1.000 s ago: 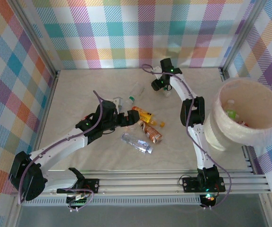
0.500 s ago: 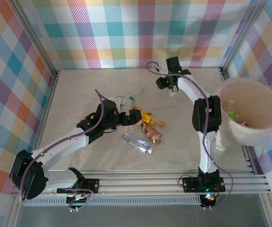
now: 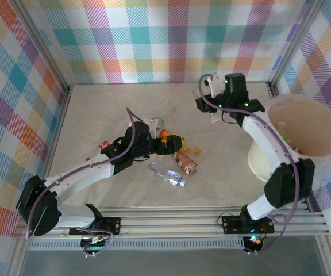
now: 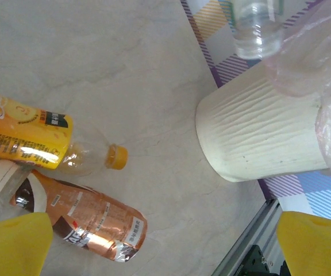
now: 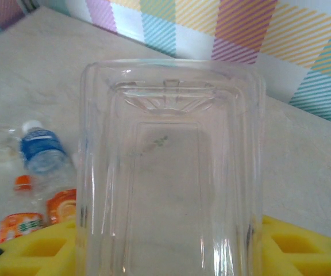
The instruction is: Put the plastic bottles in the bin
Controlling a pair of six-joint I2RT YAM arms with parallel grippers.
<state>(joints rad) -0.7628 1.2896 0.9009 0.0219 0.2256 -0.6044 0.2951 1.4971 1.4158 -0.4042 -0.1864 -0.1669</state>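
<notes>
The left arm (image 3: 79,175) and right arm (image 3: 266,135) have white links, black joint housings, purple cables (image 3: 132,123) and yellow finger pads (image 4: 16,241).

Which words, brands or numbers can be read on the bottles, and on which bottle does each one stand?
Orange-labelled bottle: print blurred and cut off.
Copper-labelled bottle: print too small.
Blue-labelled bottle: blurred.
Clear bottle: no label seen.
No text can be read.

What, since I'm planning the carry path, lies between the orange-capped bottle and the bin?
Nothing: in the left wrist view, bare table runs from the orange-capped bottle to the bin.
</notes>
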